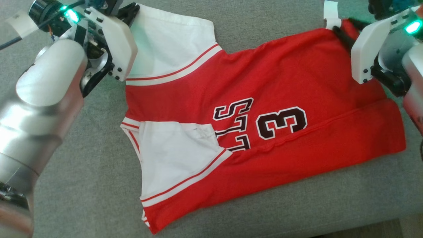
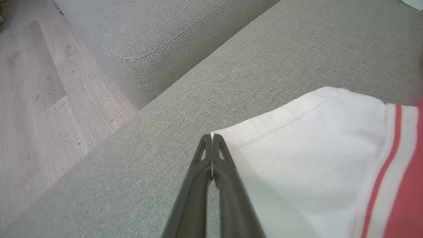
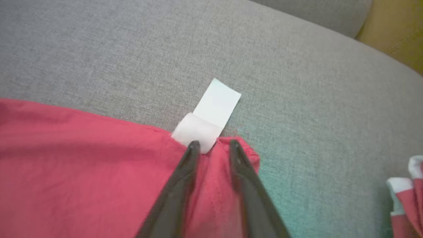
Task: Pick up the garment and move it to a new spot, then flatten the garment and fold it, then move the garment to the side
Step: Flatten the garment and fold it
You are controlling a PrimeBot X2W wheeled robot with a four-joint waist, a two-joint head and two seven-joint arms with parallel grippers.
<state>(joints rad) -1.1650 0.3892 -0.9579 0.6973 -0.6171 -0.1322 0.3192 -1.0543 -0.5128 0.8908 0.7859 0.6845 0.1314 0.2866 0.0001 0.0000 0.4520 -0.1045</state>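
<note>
On grey sofa (image 1: 82, 165), left gripper (image 2: 211, 136) pinches garment (image 1: 264, 82); right gripper (image 3: 214, 143) straddles it, spread.

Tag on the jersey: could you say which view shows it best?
Right wrist view: the tag lies whole, just past the right claw. Head view has it small at the top edge; left wrist view faces the sleeve.

Both arms reach to far edge of garment (image 1: 264, 82): L gripper (image 1: 130, 14) pinched, R gripper (image 1: 340, 31) fingers apart.
L forearm (image 1: 43, 109) slants in from garment's left side, green light on at wrist. L gripper (image 2: 211, 135) fingers pressed together on far-left white sleeve corner. R arm (image 1: 413, 82) comes in at garment's right side. R gripper (image 3: 214, 143) tips straddle a red ridge at far-right corner.
</note>
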